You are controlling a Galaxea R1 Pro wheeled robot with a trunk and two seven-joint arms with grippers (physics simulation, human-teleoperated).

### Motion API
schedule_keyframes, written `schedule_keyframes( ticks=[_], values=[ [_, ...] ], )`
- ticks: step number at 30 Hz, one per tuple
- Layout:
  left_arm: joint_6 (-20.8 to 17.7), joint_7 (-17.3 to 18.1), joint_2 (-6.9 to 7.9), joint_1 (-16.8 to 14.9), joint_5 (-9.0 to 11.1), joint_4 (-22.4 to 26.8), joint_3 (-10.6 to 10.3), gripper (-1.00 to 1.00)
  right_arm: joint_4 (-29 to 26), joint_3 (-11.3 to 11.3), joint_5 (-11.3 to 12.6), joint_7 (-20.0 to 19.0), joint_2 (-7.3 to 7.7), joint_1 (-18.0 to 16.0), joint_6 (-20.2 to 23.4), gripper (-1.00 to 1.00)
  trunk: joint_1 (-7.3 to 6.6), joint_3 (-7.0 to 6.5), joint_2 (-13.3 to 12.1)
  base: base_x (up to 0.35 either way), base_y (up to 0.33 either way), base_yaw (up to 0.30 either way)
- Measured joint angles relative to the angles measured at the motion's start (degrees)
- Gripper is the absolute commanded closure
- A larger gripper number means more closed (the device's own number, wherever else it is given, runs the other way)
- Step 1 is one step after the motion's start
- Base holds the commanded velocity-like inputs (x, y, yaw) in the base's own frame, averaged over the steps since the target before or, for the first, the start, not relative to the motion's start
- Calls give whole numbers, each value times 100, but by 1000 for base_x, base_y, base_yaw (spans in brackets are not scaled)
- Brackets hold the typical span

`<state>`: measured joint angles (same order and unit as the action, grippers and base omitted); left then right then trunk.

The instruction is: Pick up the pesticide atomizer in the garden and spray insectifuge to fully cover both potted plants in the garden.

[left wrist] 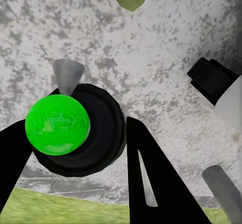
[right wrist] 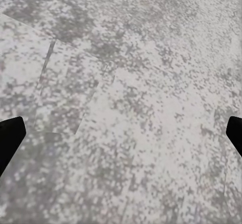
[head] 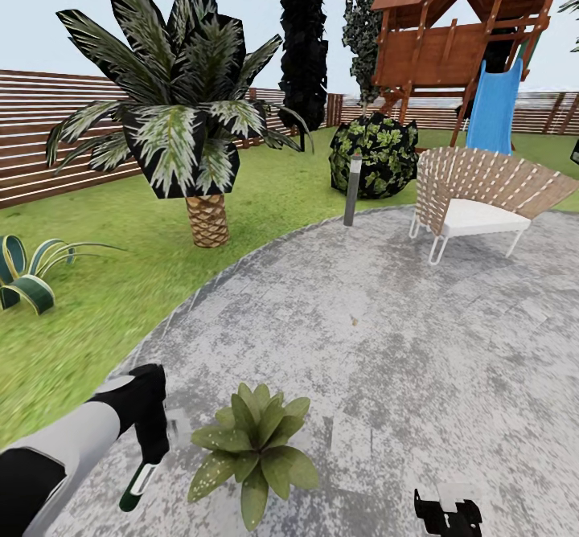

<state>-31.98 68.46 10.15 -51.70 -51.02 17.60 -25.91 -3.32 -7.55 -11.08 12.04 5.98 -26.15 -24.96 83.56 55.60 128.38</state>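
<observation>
Flanking potted plant (head: 256,448), pesticide atomizer (head: 138,479), woven chair (head: 482,195)

Paving (head: 386,336) mottled grey stone, rough; fence (head: 32,131) brown wood slats; chair (head: 482,187) woven wicker; atomizer (left wrist: 65,128) glossy green, matt black plastic.

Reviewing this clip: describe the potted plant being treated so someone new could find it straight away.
Start at the round grey mottled paving in front of the woven chair. At its near edge, beside the left gripper holding the atomizer, sits the potted plant: a low rosette of pale-speckled pointed leaves, unlike the tall palm and the striped curling plant on the lawn.
</observation>
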Motion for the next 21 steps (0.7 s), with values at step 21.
schedule_keyframes(
  ticks=[21],
  values=[
    [-3, 12, -247, 81, -26, 74, 10, 100, 0, 0, 0, 0, 0, 0, 0, -100, 0, 0, 0, 0, 0, 0]
  ],
)
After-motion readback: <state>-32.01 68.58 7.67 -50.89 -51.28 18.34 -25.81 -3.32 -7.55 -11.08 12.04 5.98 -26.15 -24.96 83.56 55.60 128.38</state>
